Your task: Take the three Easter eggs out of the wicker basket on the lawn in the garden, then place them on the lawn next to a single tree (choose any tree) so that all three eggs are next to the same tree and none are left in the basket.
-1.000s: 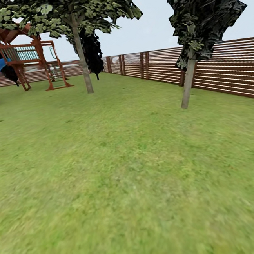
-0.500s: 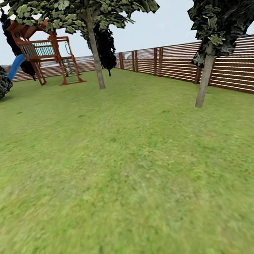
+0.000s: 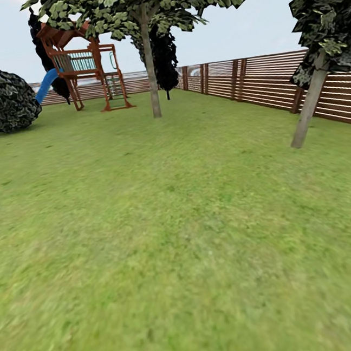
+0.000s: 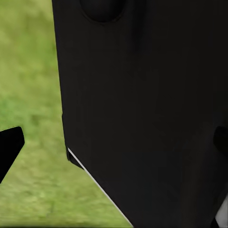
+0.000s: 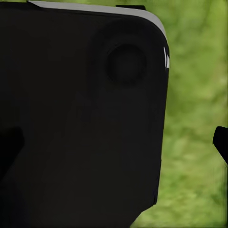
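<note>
two trees [image 3: 152, 85] stand far off on the lawn [image 3: 165, 226]; robot seems in transit. finger state of either gripper: cannot tell.

mottled green lawn [image 3: 167, 242], playset [image 3: 84, 66], two tree trunks

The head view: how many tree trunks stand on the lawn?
2. One trunk is upright near the playset; one leaning trunk is by the fence. Others may be hidden.
</note>
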Controlling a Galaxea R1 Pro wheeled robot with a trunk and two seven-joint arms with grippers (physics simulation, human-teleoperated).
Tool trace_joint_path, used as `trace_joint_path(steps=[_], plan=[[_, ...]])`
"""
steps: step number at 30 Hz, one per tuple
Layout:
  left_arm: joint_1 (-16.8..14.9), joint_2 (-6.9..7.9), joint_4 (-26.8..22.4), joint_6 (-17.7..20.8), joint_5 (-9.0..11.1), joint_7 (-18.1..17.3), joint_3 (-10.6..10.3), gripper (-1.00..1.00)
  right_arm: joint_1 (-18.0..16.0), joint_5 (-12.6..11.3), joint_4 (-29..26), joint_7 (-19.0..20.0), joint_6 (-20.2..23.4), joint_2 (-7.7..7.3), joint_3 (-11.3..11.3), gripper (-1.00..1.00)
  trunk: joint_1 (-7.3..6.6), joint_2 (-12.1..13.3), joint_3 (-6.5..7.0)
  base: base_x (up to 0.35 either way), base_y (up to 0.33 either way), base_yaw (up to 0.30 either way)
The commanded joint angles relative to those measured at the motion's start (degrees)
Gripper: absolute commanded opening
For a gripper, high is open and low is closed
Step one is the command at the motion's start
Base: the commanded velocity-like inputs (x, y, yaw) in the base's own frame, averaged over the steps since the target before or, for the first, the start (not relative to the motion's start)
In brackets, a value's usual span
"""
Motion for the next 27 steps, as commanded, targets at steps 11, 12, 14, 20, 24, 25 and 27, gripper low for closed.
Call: trace_joint_path(steps=[11, 12, 14, 20, 24, 25, 27], plan=[[0.0, 0.00, -0.1, 0.0, 0.1, 0.0, 0.0, 1.00, 0.0, 0.1, 0.1, 0.0, -0.2, 0.00, 0.0, 1.00, 0.00, 0.0, -0.75, 0.000, 0.000, 0.210], [0.0, 0.00, -0.1, 0.0, 0.1, 0.0, 0.0, 1.00, 0.0, 0.1, 0.1, 0.0, -0.2, 0.00, 0.0, 1.00, 0.00, 0.0, -0.81, 0.000, 0.000, 0.211], [0.0, 0.00, -0.1, 0.0, 0.1, 0.0, 0.0, 1.00, 0.0, 0.1, 0.1, 0.0, -0.2, 0.06, 0.0, 1.00, 0.00, 0.0, -0.94, 0.000, 0.000, 0.211], [0.0, 0.00, -0.1, 0.0, 0.1, 0.0, 0.0, 1.00, 0.0, 0.1, 0.1, 0.0, -0.2, 0.06, 0.0, 1.00, 0.00, 0.0, -1.32, 0.000, 0.000, 0.212], [0.0, 0.00, -0.1, 0.0, 0.1, 0.0, 0.0, 1.00, 0.0, 0.1, 0.1, 0.0, -0.2, 0.04, 0.0, 1.00, 0.00, 0.0, -1.57, 0.000, 0.000, 0.212], [0.0, 0.00, -0.1, 0.0, 0.1, 0.0, 0.0, 1.00, 0.0, 0.1, 0.1, 0.0, -0.2, 0.01, 0.0, 1.00, 0.00, 0.0, -1.64, 0.000, 0.000, 0.212], [0.0, 0.00, -0.1, 0.0, 0.1, 0.0, 0.0, 1.00, 0.0, 0.1, 0.1, 0.0, -0.2, 0.04, 0.0, 1.00, 0.00, 0.0, -1.77, 0.000, 0.000, 0.212]])
